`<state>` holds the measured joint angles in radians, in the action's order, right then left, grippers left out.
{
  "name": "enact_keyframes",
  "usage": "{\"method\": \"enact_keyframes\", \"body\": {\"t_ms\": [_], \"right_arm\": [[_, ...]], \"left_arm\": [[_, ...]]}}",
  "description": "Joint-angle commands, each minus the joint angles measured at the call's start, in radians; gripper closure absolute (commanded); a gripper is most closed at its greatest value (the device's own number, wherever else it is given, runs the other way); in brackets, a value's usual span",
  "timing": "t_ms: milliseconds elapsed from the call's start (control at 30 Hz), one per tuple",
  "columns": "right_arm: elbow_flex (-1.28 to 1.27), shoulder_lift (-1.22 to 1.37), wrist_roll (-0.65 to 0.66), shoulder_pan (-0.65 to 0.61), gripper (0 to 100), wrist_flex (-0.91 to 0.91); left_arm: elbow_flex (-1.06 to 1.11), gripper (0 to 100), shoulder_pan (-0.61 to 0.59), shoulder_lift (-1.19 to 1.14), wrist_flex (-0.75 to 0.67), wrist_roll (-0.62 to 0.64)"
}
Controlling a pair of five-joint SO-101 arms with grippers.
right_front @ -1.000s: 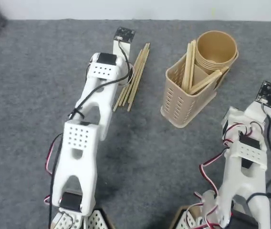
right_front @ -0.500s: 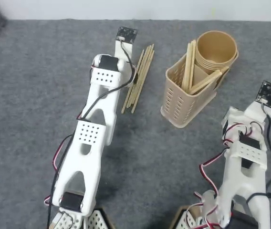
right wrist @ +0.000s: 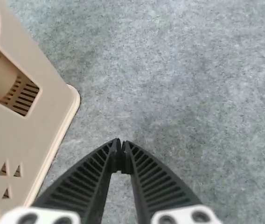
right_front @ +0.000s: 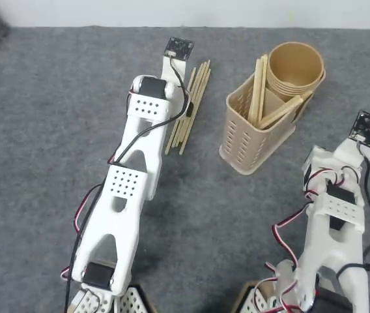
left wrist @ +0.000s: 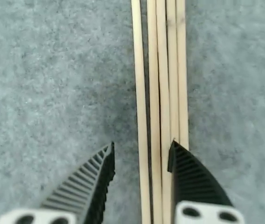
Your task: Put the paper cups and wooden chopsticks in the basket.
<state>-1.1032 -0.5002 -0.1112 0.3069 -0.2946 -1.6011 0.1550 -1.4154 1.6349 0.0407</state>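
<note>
Your left gripper hangs open over the loose wooden chopsticks, which lie side by side on the grey carpet, apart from the basket. One jaw stands clear of the bundle and the other sits above its far sticks, so closing would likely catch only some. The paper cups already sit stacked in the basket. Your right gripper is closed on nothing, parked beside the basket's corner, out of the way.
</note>
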Motion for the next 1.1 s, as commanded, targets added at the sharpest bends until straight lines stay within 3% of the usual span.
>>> {"method": "enact_keyframes", "body": {"t_ms": [0,300,467,700,1067], "right_arm": [[0.009,-0.016,0.012,-0.01,98.7,0.015],[0.009,-0.016,0.012,-0.01,98.7,0.015],[0.009,-0.016,0.012,-0.01,98.7,0.015],[0.009,-0.016,0.012,-0.01,98.7,0.015],[0.009,-0.016,0.012,-0.01,98.7,0.015]], "left_arm": [[0.045,85,-0.003,0.029,-0.054,0.008],[0.048,90,-0.08,0.023,-0.029,-0.074],[0.048,90,-0.057,0.026,-0.017,-0.133],[0.048,98,-0.021,0.021,-0.021,-0.244],[0.042,88,-0.015,0.029,0.025,-0.176]]}}
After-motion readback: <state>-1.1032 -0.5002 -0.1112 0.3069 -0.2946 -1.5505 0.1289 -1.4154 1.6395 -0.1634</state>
